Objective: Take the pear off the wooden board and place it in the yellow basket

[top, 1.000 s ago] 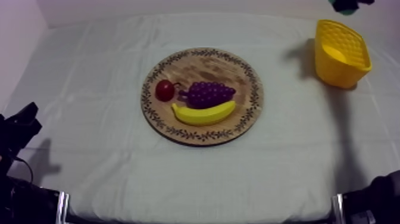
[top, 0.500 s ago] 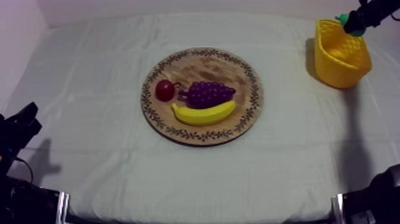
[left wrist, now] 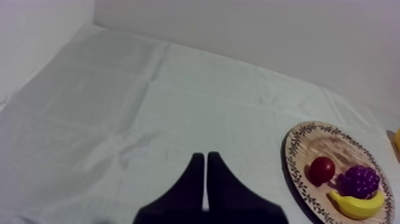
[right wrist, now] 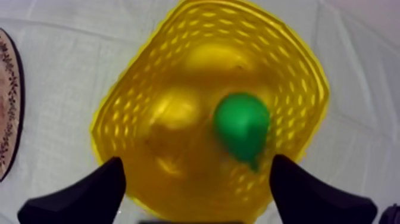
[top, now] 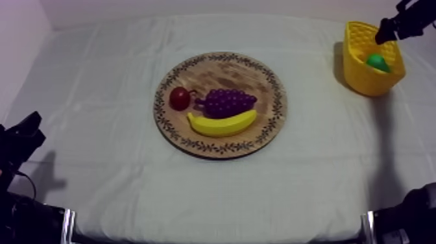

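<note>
The green pear (top: pixel 377 62) lies inside the yellow basket (top: pixel 361 76) at the table's far right. My right gripper (top: pixel 387 30) hangs above the basket's far rim. From the right wrist view its fingers (right wrist: pixel 89 193) stand wide apart over the basket (right wrist: pixel 143 89), and the pear (right wrist: pixel 241 126) rests loose on the basket floor. The round wooden board (top: pixel 269 76) sits mid-table. My left gripper (left wrist: pixel 205 173) rests low at the left (top: pixel 26 126), fingers together as a narrow wedge.
On the board lie a small red fruit (top: pixel 180 98), a bunch of grapes (top: pixel 227 102) and a banana (top: pixel 220 124). The left wrist view takes in the board (left wrist: pixel 297 161) with the red fruit (left wrist: pixel 321 170), grapes (left wrist: pixel 359 180) and banana (left wrist: pixel 357 205).
The right gripper came in over the basket holding the pear, then opened. The pear dropped into the basket. The left arm has not moved.
</note>
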Robot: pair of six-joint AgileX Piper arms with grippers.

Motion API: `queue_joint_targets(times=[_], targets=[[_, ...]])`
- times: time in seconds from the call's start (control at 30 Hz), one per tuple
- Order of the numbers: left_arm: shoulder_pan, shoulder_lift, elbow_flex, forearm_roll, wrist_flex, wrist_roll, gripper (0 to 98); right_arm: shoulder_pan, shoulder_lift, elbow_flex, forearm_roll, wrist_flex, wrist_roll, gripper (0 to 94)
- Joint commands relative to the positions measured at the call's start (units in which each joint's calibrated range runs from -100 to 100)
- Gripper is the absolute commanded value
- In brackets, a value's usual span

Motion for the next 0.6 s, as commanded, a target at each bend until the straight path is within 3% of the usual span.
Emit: queue_joint_targets(times=[0.0, 0.3, 0.57], targets=[[0.0, 0.0, 0.0, 0.02, 0.0, 0.0, 0.1, -0.4, -8.2, 5.8, 0.3, -2.2, -1.3, 71.3], [0.0, 0.0, 0.0, 0.02, 0.0, 0.0, 0.1, -4.9, -30.2, 20.1, 4.2, -7.2, -10.4, 56.1], [0.0, 0.0, 0.0, 0.02, 0.0, 0.0, 0.1, -13.0, -52.6, 41.0, 12.7, -15.5, -19.9, 43.7]])
